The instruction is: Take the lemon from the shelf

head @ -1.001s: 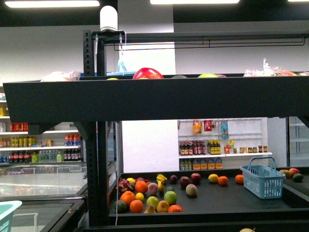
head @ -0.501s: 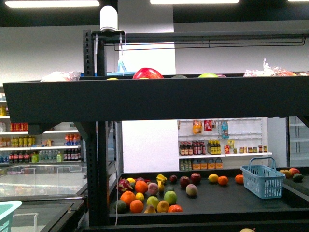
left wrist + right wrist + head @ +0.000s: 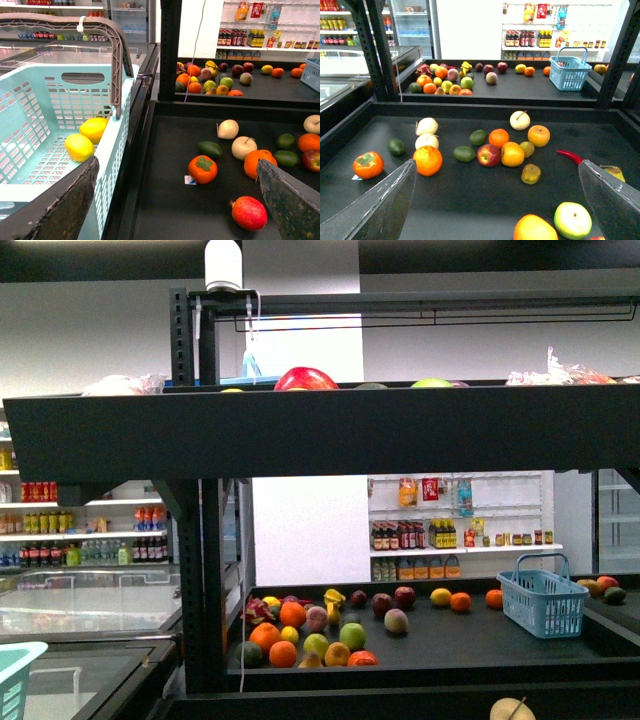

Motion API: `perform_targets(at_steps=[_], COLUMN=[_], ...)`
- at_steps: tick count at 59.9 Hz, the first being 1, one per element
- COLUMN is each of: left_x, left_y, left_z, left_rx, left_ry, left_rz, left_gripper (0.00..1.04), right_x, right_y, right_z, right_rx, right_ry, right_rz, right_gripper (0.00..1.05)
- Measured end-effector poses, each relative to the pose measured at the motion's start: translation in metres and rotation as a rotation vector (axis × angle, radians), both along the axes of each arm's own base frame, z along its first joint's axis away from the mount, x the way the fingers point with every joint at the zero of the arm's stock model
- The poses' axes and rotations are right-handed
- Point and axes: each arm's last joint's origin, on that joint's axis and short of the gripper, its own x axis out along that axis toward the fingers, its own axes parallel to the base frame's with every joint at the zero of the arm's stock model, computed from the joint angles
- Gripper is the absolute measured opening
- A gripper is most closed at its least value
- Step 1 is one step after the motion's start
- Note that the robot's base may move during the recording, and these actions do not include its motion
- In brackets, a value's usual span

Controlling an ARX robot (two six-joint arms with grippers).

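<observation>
Two bright yellow lemons (image 3: 79, 147) lie in a light teal basket (image 3: 35, 107) beside the black shelf (image 3: 320, 430). On the shelf's far tray a small yellow fruit (image 3: 289, 634) sits in a fruit cluster, and a yellow oval fruit (image 3: 520, 68) lies next to small oranges; I cannot tell whether either is a lemon. My left gripper (image 3: 175, 210) is open and empty, straddling the basket's edge and the near tray. My right gripper (image 3: 495, 205) is open and empty above the near tray (image 3: 460, 200). Neither gripper shows in the front view.
The near tray holds a persimmon (image 3: 202, 169), a pomegranate (image 3: 248, 213), oranges, avocados, an apple (image 3: 488, 154) and a red chilli (image 3: 568, 156). A blue basket (image 3: 543, 602) stands on the far tray. Black rack uprights (image 3: 375, 45) flank the trays.
The front view has shifted slightly: the shelf and fruit sit a little higher in the frame, and a pale fruit shows more at the bottom edge.
</observation>
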Motion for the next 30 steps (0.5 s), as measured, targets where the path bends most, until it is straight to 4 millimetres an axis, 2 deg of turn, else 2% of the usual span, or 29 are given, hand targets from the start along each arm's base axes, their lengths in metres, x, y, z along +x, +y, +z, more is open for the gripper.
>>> perform_targets(at_steps=[30], left_x=[0.0], left_y=[0.0], left_z=[0.0], left_rx=[0.0], left_ry=[0.0], left_rz=[0.0], left_gripper=[0.97], right_x=[0.0], right_y=[0.0], right_z=[0.0], right_rx=[0.0], right_ry=[0.0], right_rz=[0.0], right_gripper=[0.97])
